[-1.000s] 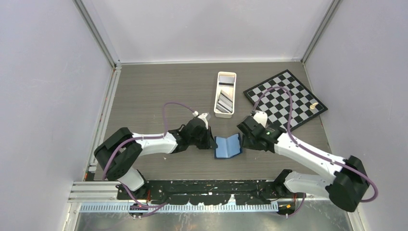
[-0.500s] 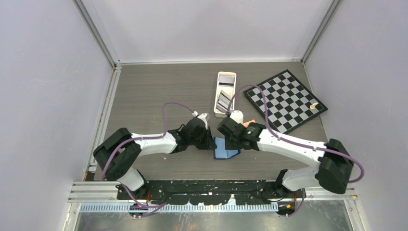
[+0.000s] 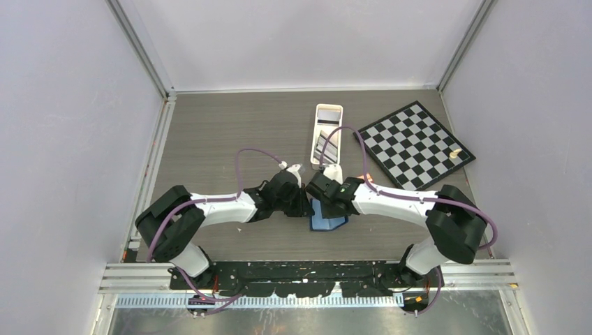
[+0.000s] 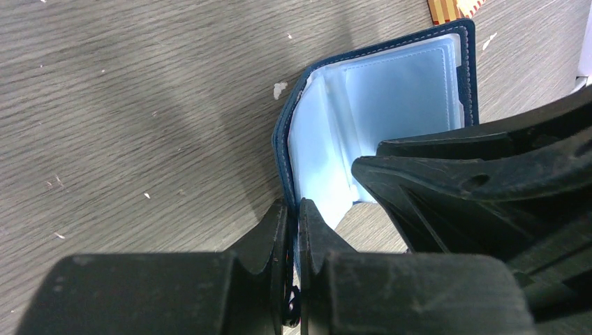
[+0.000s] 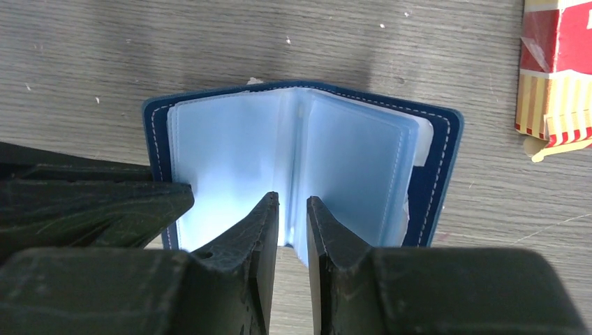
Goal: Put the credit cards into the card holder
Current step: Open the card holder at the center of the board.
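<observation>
The card holder point(image 3: 329, 220) is dark navy with light blue sleeves and lies open at the table's middle. It also shows in the left wrist view point(image 4: 391, 91) and in the right wrist view point(image 5: 349, 153). My left gripper point(image 3: 308, 209) is shut on the edge of its left cover point(image 4: 293, 206). My right gripper point(image 3: 320, 197) hovers over the holder's middle fold, jaws a narrow gap apart point(image 5: 292, 199), with nothing clearly held. The credit cards point(image 3: 325, 144), grey and dark, lie in the white tray point(image 3: 328, 107) behind.
A chessboard point(image 3: 415, 143) lies at the back right with a small pale piece point(image 3: 455, 151) on it. A red-orange striped pack point(image 5: 558, 70) lies on the table just right of the holder. The two grippers are almost touching.
My right arm has swung left, from the holder's right flap to over its middle fold. The left gripper has stayed on the left cover.
</observation>
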`<state>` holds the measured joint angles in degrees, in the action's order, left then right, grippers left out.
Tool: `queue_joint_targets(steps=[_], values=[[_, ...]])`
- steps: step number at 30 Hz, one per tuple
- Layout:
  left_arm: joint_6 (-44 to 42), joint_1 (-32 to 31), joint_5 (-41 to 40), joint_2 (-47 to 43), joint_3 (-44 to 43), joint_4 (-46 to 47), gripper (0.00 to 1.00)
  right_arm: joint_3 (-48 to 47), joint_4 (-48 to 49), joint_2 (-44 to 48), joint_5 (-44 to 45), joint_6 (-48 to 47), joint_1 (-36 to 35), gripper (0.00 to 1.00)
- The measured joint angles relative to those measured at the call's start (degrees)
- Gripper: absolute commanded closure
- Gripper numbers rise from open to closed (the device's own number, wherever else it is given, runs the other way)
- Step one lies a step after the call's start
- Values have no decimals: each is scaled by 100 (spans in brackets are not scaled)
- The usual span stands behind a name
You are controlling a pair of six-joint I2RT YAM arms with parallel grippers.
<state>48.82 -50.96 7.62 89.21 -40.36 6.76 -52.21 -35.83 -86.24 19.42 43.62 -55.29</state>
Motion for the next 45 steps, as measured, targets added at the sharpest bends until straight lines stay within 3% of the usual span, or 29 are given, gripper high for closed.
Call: queue_joint_targets(steps=[10, 18, 23, 36, 45], values=[[-48, 0, 0, 7, 0, 0, 99, 0, 138, -398, 59, -13, 0, 68], [-162, 50, -13, 114, 0, -52, 68, -31, 133, -608, 197, 105, 0, 64], [-264, 116, -144, 87, 26, -166, 55, 2, 144, -608, 225, 249, 0, 60], [-424, 376, -551, -658, 310, -566, 47, 70, 166, -605, 302, 511, 0, 55], [-743, 459, -608, -879, 39, -1211, 39, 74, -7, -404, 214, 472, 15, 39]])
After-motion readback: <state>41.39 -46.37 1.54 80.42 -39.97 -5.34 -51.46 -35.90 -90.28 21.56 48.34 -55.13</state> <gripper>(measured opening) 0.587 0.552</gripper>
